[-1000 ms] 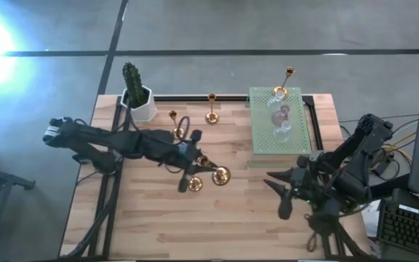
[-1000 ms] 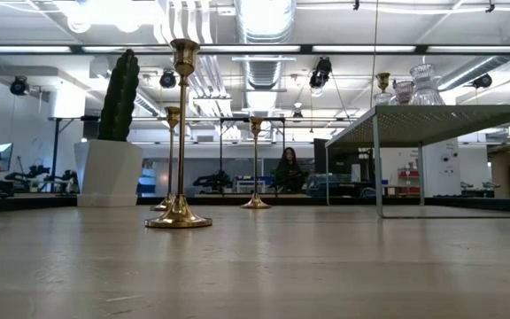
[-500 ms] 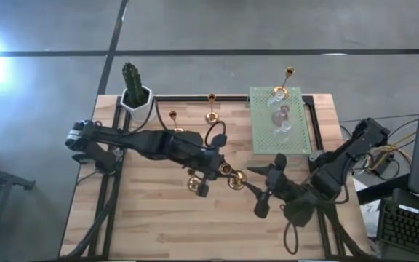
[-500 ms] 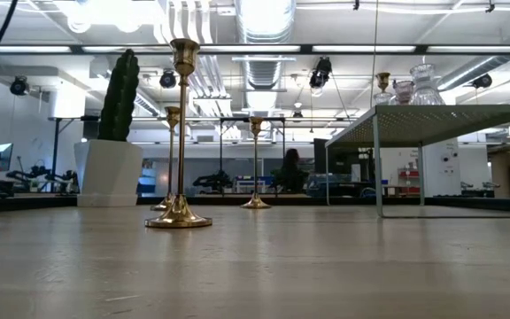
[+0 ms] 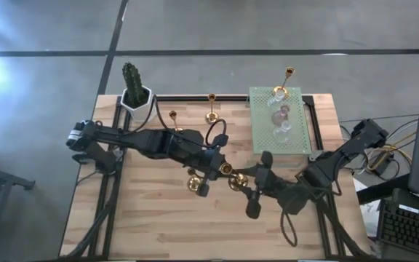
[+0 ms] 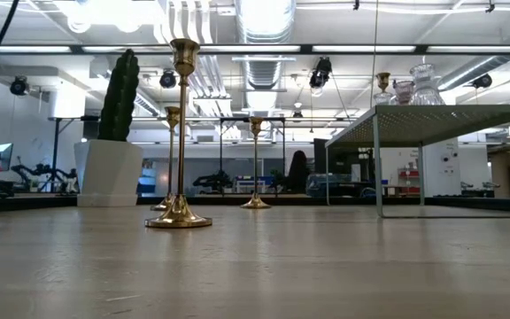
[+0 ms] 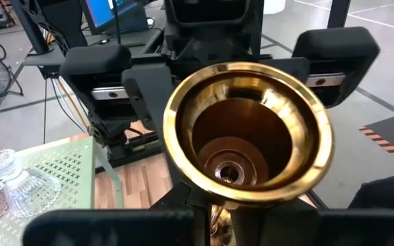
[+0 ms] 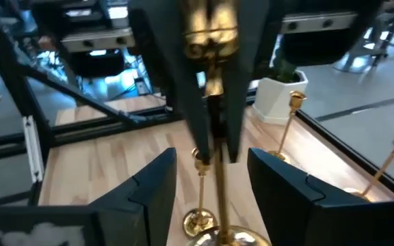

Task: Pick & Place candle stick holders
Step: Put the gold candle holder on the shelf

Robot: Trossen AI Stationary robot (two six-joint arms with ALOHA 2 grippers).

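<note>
My left gripper (image 5: 215, 172) is shut on a gold candle stick holder (image 5: 233, 180), held in the air over the table's middle. Its hollow cup (image 7: 245, 137) faces the left wrist camera. My right gripper (image 5: 247, 183) is open. Its fingers (image 8: 152, 188) stand on either side of the holder's lower stem and base (image 8: 226, 236); I see no touch. A tall gold holder (image 6: 178, 133) stands on its round base below them (image 5: 193, 185). Two more stand at the back (image 5: 173, 116) (image 5: 211, 110). Glass ones (image 5: 281, 120) and a gold one (image 5: 282, 86) stand on the green mat (image 5: 300, 124). My left gripper pinches the holder's thin stem (image 8: 215, 109) between its two fingers (image 8: 189, 102), just under the cup. The fingers lie along the stem. The holder is lifted clear and tilted, cup toward my left wrist, base toward my right gripper.
A white pot with a cactus (image 5: 138, 98) stands at the far left corner. The green perforated mat is a raised platform on legs (image 6: 450, 111) at the far right. Bare wood lies along the near edge (image 5: 195, 225).
My left gripper has carried the gold holder toward the table's right edge, then stopped. My right gripper has moved toward the table's left edge, up to the holder's base end, its fingers staying open. The standing holders have not moved.
</note>
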